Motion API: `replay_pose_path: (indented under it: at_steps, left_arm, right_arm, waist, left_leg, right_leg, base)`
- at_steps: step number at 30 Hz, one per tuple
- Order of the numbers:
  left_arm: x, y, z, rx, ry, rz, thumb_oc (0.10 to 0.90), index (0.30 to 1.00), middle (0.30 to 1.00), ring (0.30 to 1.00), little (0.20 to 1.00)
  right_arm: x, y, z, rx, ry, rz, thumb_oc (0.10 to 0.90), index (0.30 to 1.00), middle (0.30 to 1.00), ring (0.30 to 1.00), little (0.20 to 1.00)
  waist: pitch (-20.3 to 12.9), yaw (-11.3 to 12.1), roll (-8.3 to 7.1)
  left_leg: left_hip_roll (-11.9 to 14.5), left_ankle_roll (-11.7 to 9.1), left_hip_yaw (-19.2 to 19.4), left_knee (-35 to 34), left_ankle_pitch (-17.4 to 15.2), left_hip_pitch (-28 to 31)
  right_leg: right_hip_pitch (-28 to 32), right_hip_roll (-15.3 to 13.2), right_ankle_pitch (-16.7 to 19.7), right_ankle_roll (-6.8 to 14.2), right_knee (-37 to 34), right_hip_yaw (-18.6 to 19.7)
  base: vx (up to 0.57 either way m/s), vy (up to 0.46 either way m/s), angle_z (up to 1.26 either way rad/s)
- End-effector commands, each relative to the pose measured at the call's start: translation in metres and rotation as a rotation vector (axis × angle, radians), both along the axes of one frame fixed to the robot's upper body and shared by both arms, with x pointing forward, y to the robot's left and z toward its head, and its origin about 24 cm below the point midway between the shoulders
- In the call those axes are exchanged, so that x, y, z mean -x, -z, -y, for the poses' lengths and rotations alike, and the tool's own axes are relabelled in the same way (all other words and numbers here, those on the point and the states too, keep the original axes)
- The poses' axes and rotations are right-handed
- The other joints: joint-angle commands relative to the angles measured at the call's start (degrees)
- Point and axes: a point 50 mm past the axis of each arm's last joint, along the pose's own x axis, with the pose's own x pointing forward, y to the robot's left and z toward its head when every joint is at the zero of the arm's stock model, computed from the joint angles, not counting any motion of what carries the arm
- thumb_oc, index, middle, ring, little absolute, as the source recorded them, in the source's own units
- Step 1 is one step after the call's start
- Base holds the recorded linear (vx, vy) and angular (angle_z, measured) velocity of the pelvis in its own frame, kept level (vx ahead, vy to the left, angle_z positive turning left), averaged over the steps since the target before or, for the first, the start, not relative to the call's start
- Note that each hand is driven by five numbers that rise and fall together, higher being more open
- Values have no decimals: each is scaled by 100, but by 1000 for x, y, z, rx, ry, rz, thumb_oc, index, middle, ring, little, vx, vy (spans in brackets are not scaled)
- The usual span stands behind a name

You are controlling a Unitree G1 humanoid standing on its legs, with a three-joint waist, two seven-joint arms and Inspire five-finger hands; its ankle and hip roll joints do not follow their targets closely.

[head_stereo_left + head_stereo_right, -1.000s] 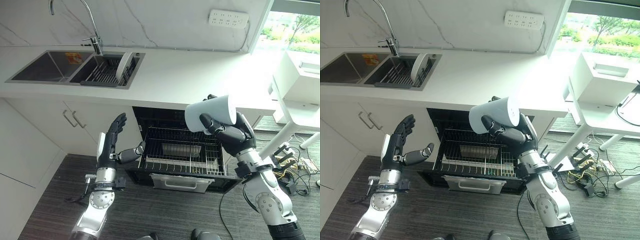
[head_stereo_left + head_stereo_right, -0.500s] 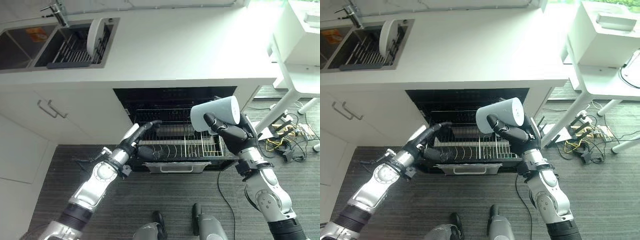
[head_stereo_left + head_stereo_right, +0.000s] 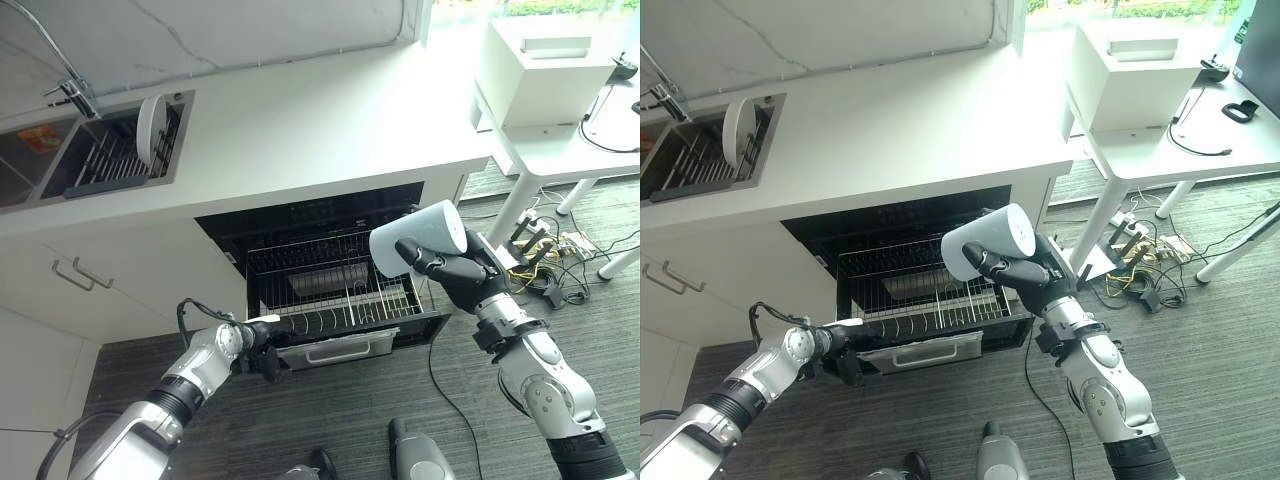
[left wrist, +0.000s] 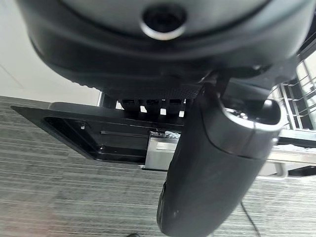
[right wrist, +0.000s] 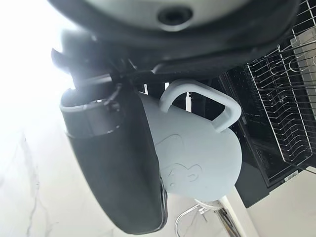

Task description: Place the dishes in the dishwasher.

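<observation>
My right hand (image 3: 466, 279) is shut on a pale mug (image 3: 418, 236), held on its side above the right end of the open dishwasher. In the right wrist view the mug (image 5: 197, 148) lies against the palm with its handle turned outward. The dishwasher's wire rack (image 3: 330, 285) is pulled out from under the counter, with a metal tray lying in it. My left hand (image 3: 252, 349) is low at the left end of the drawer front (image 3: 335, 350), open at that corner. A white plate (image 3: 150, 128) stands on edge in the sink's drying rack.
A white counter (image 3: 300, 130) runs above the dishwasher, with the steel sink (image 3: 50, 175) at its left. At the right is a white table (image 3: 570, 155) bearing a white box (image 3: 535, 60), with cables (image 3: 565, 275) on the floor beneath. Grey floor lies in front.
The camera has shifted. My left hand has dropped from the rack's front edge to the drawer front's left corner. The right hand keeps the mug above the rack's right side.
</observation>
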Motion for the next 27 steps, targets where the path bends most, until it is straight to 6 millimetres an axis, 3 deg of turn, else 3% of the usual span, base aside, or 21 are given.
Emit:
replay_pose_path:
  at_steps: [1, 7, 12, 13, 15, 21, 27]
  left_arm:
    - [7, 12, -4, -56, 27, -80, 800, 900, 900, 900, 900]
    - [22, 40, 1, -44, 3, -190, 800, 900, 900, 900, 900]
    - [48, 64, 11, 20, -22, -445, 800, 900, 900, 900, 900]
    - [65, 75, 16, 67, -41, -606, 800, 900, 900, 900, 900]
    - [78, 80, 19, 84, -38, -727, 800, 900, 900, 900, 900]
    - [106, 85, 22, 121, 36, -1000, 800, 900, 900, 900, 900]
    - [117, 78, 22, 128, 113, -1087, 800, 900, 900, 900, 900]
  right_arm:
    - [3, -61, -20, -50, -121, 308, 400, 300, 300, 300, 300]
    - [4, -61, -23, -46, -142, 296, 400, 300, 300, 300, 300]
    - [3, -60, -25, -44, -147, 289, 400, 300, 300, 300, 300]
    - [3, -60, -26, -43, -151, 284, 400, 300, 300, 300, 300]
    - [2, -60, -27, -41, -153, 280, 400, 300, 300, 300, 300]
    - [2, -58, -26, -33, -150, 276, 400, 300, 300, 300, 300]
    - [-1, -58, -21, -27, -130, 280, 400, 300, 300, 300, 300]
  waist:
    - [-469, -27, -135]
    - [-510, -94, -144]
    - [-532, -142, -138]
    - [-525, -163, -125]
    - [-524, -176, -115]
    - [-523, -175, -73]
    - [-510, -92, -28]
  left_leg:
    - [317, -80, -153, 474, -779, 1]
    - [319, -74, -91, 474, -798, 53]
    - [314, -64, -76, 474, -808, 72]
    - [312, -62, -65, 474, -816, 75]
    - [309, -60, -57, 474, -825, 82]
    - [289, -52, -59, 474, -850, 97]
    - [269, -51, -90, 474, -871, 93]
  right_leg:
    - [159, -1, -539, 497, 127, -57]
    - [191, 5, -561, 498, 127, -28]
    - [194, 14, -573, 497, 127, 2]
    - [193, 14, -586, 497, 127, 4]
    - [197, 10, -591, 498, 127, 2]
    - [222, -1, -620, 500, 127, -11]
    - [263, -46, -654, 502, 127, -106]
  base:
    - [43, 21, -9]
    - [38, 13, -5]
    - [23, 3, -4]
    - [8, 11, -6]
    - [3, 6, -3]
    - [0, 0, 0]
    - [0, 5, -1]
